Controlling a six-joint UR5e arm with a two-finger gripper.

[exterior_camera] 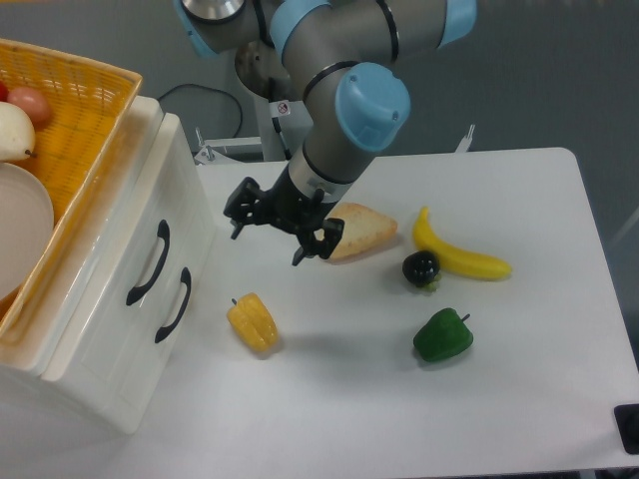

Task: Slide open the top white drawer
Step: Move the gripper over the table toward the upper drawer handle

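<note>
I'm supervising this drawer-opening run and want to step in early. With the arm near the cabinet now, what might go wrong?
1. The two black handles sit close together, so the open gripper may hook the lower drawer's handle instead of the top white drawer's handle.
2. The yellow woven basket with food rests on the cabinet; a hard pull might shake or shift it.
3. The yellow pepper lies in front of the drawers and may be pushed by the sliding drawer.

A white tabletop fills most of the view under soft, even light; beyond its far edge, a plain grey floor, slightly shadowed.
</note>
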